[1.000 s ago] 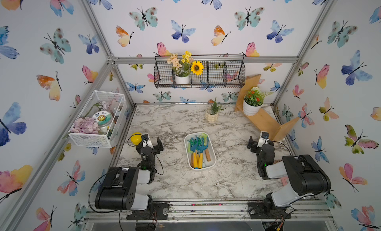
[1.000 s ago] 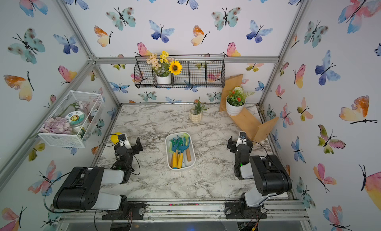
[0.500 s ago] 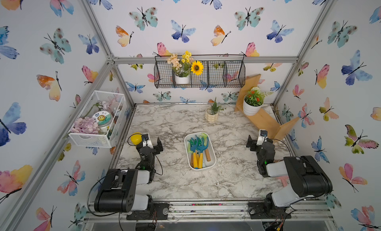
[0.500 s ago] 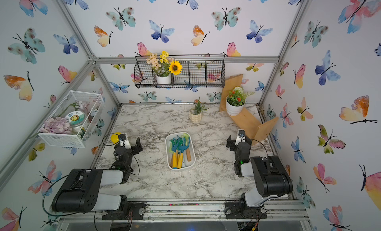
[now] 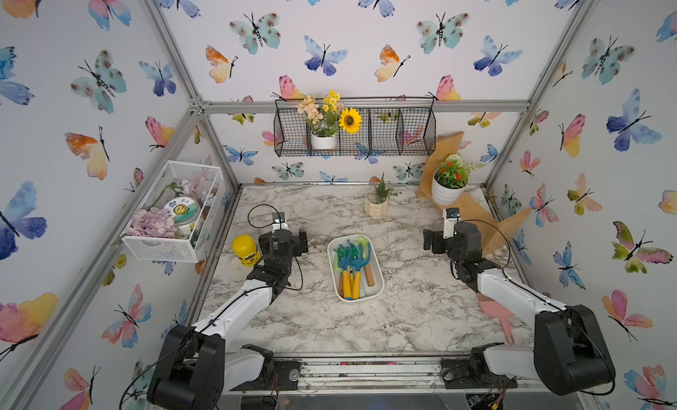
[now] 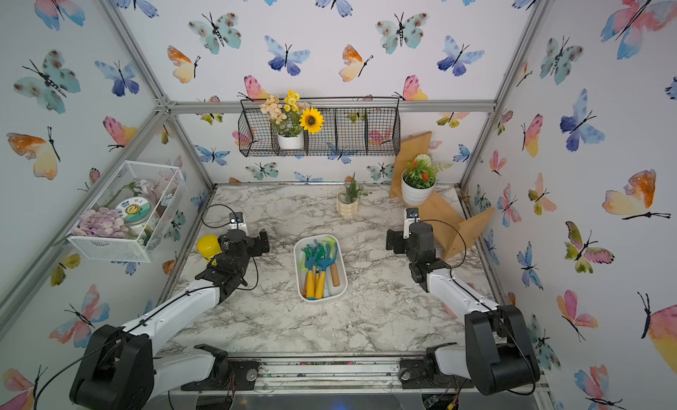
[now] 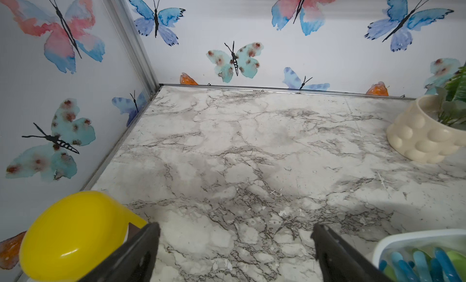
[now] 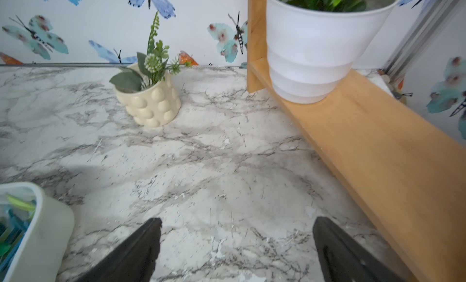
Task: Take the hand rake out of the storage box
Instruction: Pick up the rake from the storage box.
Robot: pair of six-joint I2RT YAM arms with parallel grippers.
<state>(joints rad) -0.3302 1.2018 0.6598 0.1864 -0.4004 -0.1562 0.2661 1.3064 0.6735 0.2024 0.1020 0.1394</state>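
The storage box [image 5: 379,280] [image 6: 343,280], a shallow white tray, lies mid-table in both top views. Several garden tools lie in it. The hand rake [image 5: 361,258] [image 6: 324,260] has blue prongs and a yellow handle, with its prongs toward the back wall. My left gripper [image 5: 284,240] [image 6: 244,240] hovers left of the box, open and empty. My right gripper [image 5: 451,238] [image 6: 408,239] hovers right of it, also open and empty. In the left wrist view the gripper [image 7: 235,233] spans bare marble, with the box rim [image 7: 416,236] beside it. The right wrist view shows the gripper [image 8: 237,227] and the box wall [image 8: 50,230].
A yellow jar [image 5: 246,249] [image 7: 73,230] stands by the left gripper. A cream plant pot [image 5: 376,206] sits near the back. A white pot [image 5: 447,194] stands on a wooden stand [image 5: 476,217] at the right. A pink hand tool lies under the right arm. Wire baskets [image 5: 172,214] [image 5: 355,133] hang on the walls.
Both arms have unfolded and reached forward, carrying the grippers up and toward the back wall. Both grippers stay open and the tools in the box have not moved.
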